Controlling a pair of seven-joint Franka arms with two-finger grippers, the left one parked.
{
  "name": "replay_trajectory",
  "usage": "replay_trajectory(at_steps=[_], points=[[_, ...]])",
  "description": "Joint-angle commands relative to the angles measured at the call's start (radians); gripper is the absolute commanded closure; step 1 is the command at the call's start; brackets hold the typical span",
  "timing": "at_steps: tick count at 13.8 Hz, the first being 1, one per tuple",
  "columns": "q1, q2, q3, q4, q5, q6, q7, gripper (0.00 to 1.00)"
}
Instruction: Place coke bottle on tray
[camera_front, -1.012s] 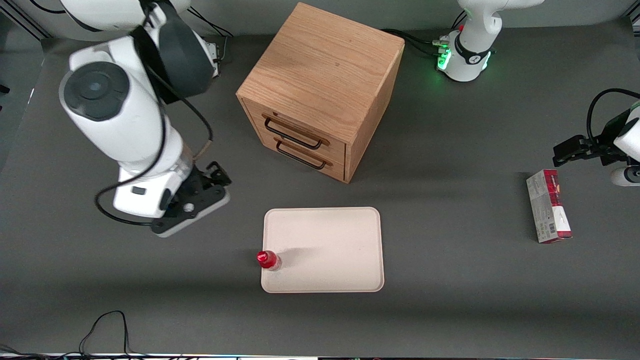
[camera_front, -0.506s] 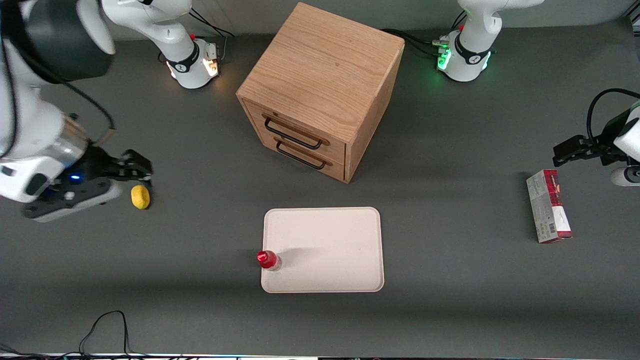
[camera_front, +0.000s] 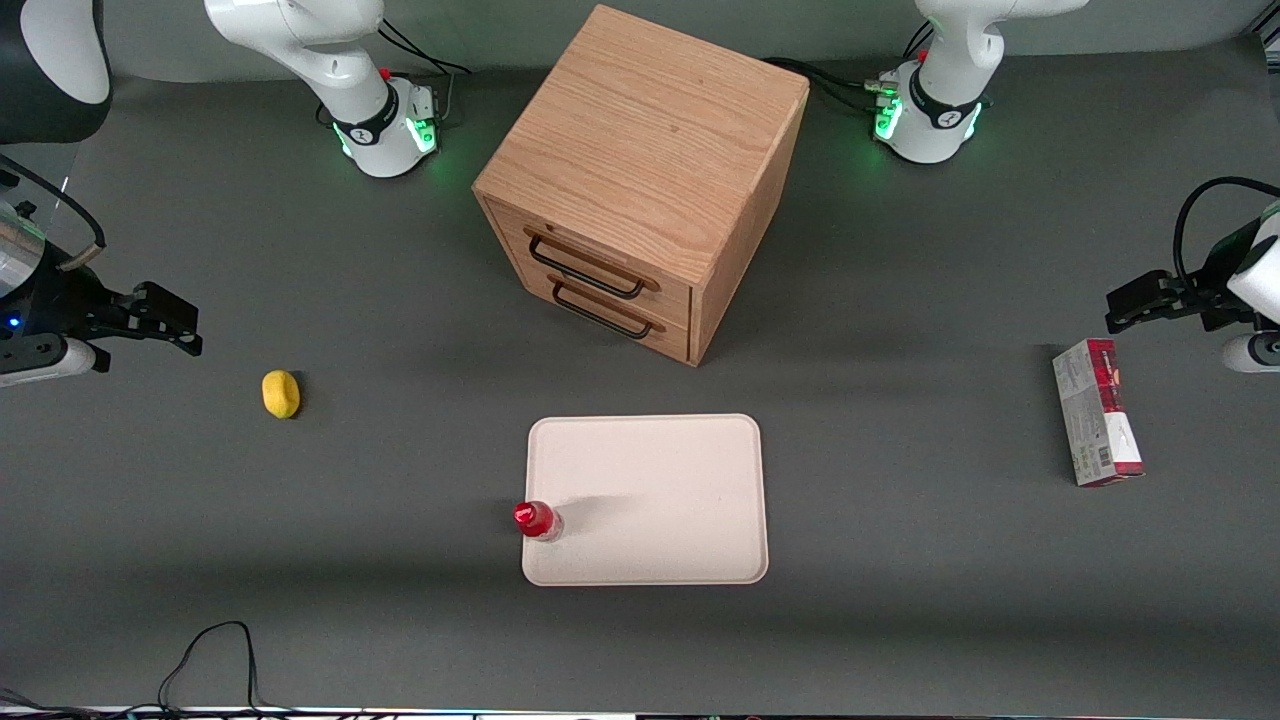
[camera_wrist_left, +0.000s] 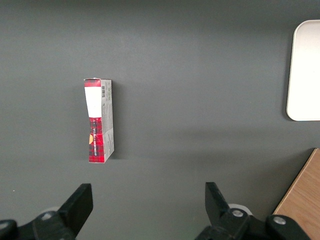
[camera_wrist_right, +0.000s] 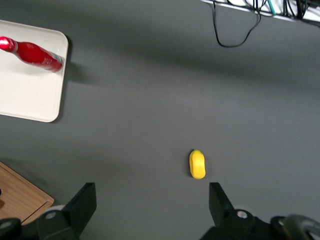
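Coke bottle (camera_front: 537, 520) upright on tray (camera_front: 660, 470), at edge toward working arm, seemingly just inside rim. Hand (camera_front: 165, 322) wide open, empty, well apart over worktop near lemon (camera_front: 281, 394). Risk: nudge tips bottle off.

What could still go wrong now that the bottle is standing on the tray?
1. The coke bottle stands upright right at the edge of the tray, near the middle of that side; a small nudge might tip it off onto the table.
2. The end effector is open and far off toward the working arm's end of the table, above the yellow lump; any low sweep there could knock that lump.
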Motion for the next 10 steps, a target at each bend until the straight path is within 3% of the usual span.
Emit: replay_trajectory(at_steps=[1,10], points=[[-0.007,-0.055,-0.014,-0.090,0.014,0.039,0.026,0.00],[-0.007,-0.054,-0.053,-0.061,0.012,-0.012,0.024,0.00]])
